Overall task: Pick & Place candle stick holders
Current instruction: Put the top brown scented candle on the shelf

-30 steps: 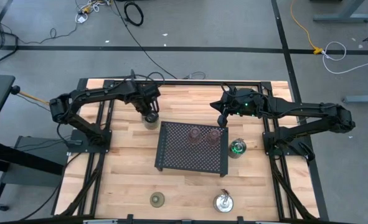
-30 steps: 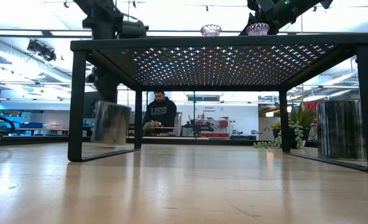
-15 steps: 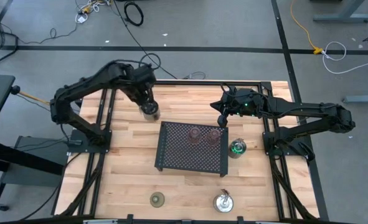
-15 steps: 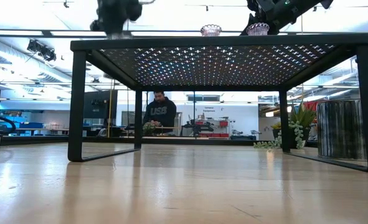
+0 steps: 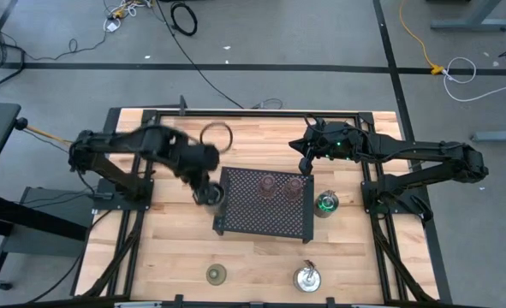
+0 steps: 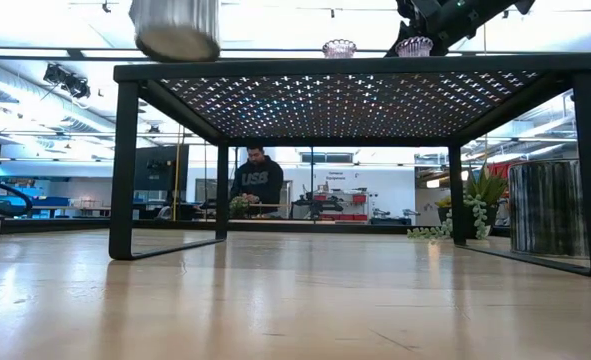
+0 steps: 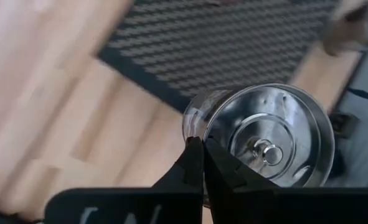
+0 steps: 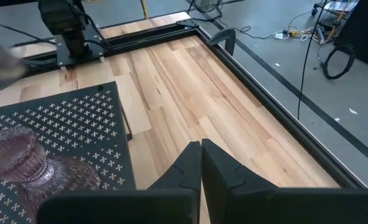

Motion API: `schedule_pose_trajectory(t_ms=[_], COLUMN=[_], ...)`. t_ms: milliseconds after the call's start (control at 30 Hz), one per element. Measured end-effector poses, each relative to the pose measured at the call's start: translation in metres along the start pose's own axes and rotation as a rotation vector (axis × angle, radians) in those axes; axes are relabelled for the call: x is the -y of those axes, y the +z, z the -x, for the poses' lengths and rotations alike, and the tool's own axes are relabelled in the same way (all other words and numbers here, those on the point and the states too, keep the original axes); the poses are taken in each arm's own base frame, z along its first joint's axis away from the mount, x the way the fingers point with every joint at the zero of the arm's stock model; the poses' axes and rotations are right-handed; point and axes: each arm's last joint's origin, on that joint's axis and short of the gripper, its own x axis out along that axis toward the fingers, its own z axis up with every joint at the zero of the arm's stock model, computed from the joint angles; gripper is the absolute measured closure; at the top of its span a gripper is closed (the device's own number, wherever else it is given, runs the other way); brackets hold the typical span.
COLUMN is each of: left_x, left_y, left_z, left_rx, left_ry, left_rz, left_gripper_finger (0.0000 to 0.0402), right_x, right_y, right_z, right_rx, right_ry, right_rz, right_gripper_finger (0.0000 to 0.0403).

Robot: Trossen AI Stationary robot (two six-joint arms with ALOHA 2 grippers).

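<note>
My left gripper (image 5: 207, 192) is shut on a shiny silver holder (image 7: 264, 143) beside the black perforated tray's (image 5: 235, 224) left edge. In the low view the holder (image 6: 175, 25) hangs above the level of the tray top. Two pink holders (image 5: 268, 185) (image 5: 294, 186) stand on the far part of the tray. My right gripper (image 5: 306, 164) is shut and empty above the tray's far right corner, near a pink holder (image 8: 15, 158). An olive-green holder (image 5: 216, 274) and a silver holder (image 5: 307, 277) stand by the near edge. My left gripper holds the silver holder by one side of its open top rim (image 7: 203, 134), pinched between the two fingers. The fingers come from above, pointing down. The holder hangs upright below them, lifted clear of the table, its bottom (image 6: 175, 50) above the tray top.
A shiny round thing with green in it (image 5: 326, 204) stands on the table just right of the tray; it shows as a silver cylinder (image 6: 547, 205) in the low view. Bare wood lies in front of the tray. A person (image 6: 257, 180) is in the room behind.
My left gripper has lifted the silver holder off the table beyond the tray's far left corner. It has then carried it toward the near edge, to the tray's left side. The holder has stayed upright and is now higher than the tray top.
</note>
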Motion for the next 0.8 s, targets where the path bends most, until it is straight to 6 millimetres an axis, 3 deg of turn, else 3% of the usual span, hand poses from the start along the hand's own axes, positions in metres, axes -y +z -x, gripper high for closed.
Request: schedule_pose_trajectory(t_ms=[167,300,500,800], left_x=[0.034,0.047,0.048,0.037], left_y=[-0.011,-0.012,0.004,0.019], left_z=[-0.011,-0.028,-0.047,-0.050], left_rx=[0.007,-0.014,-0.017,0.008], left_ry=[-0.045,-0.001,-0.007,-0.027], left_rz=[-0.055,-0.091,-0.123,-0.107], left_gripper_finger=[0.0401,0.0401,0.0401,0.0401], right_x=[0.000,0.000,0.000,0.000], right_y=[0.001,0.001,0.001,0.000], right_z=[0.000,0.000,0.000,0.000], right_rx=[0.006,0.009,0.009,0.003], right_ry=[0.001,0.002,0.002,0.001], right_rz=[-0.024,-0.042,-0.059,-0.051], right_gripper_finger=[0.0389,0.0389,0.0389,0.0389])
